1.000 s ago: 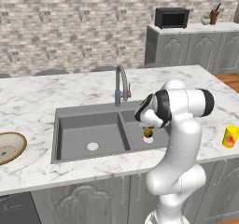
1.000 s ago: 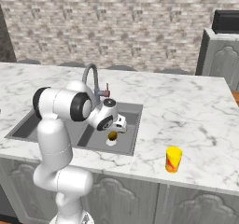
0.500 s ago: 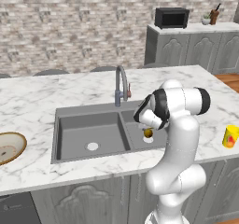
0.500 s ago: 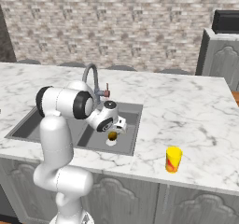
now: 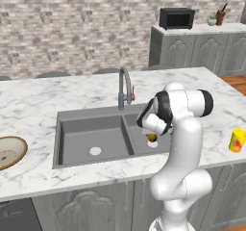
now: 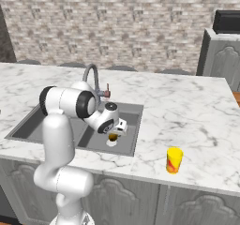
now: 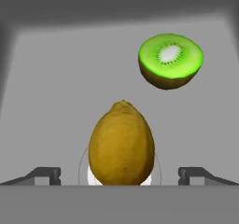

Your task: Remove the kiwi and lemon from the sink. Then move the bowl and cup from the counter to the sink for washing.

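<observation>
I have the white arm bent down over the wide dark grey double-basin sink [image 5: 91,138], and its two-finger gripper [image 7: 119,175] hangs released, jaws spread wide with nothing gripped between them. In the hand view the dark fingertips [image 7: 46,174] sit low at the left and right edges of the frame, and the golden-brown oval lemon [image 7: 121,143] stands between them at bottom centre, resting over the round pale drain [image 7: 156,169]. The fingers are apart from the lemon on both sides. The halved kiwi [image 7: 170,61], bright green cut face with a pale core and brown skin, lies in the upper right of that frame, well apart from the lemon on the grey basin floor.

In the left base view the wide shallow tan bowl [image 5: 9,151] with its darker brown rim sits at the left edge on the white grey-veined marble counter [image 5: 43,97]. The small bright yellow cup [image 5: 237,140] with a red-orange mark stands at the right edge, also on the counter. The curved steel faucet [image 5: 125,86] rises behind the sink, centre frame.
</observation>
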Available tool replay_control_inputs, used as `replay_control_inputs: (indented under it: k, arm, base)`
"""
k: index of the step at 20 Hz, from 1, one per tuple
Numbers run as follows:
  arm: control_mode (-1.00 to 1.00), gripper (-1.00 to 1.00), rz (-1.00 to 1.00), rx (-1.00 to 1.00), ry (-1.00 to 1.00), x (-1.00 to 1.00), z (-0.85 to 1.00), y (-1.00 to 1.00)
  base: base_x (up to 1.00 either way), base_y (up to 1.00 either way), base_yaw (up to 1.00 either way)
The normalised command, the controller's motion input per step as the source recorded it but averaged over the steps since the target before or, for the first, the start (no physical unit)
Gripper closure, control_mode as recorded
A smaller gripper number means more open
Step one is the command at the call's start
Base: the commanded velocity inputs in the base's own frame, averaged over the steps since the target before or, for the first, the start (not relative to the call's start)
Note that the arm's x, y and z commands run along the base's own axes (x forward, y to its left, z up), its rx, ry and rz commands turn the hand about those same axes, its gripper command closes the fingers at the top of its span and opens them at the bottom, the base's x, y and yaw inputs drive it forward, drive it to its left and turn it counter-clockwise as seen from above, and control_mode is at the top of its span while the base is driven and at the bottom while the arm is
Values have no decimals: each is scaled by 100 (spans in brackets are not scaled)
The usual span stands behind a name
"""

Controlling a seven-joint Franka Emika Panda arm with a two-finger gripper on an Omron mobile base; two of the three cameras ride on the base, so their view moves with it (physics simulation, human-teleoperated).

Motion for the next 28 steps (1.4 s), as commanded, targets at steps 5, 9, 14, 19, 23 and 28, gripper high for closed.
replay_control_inputs:
  k: [5,9,14,19,23,28]
  arm:
    - [-100,-100,0,0,3,10,-14,0]
    - [-100,-100,0,0,4,9,-14,0]
    - [-100,-100,0,0,3,7,-12,0]
    - [-100,-100,0,0,1,9,-10,0]
    - [-100,-100,0,0,1,7,-12,0]
    - [-100,100,0,0,3,4,-14,0]
  base:
    - [0,0,0]
    - [0,0,0]
    - [0,0,0]
    - [0,0,0]
    - [0,0,0]
    - [0,0,0]
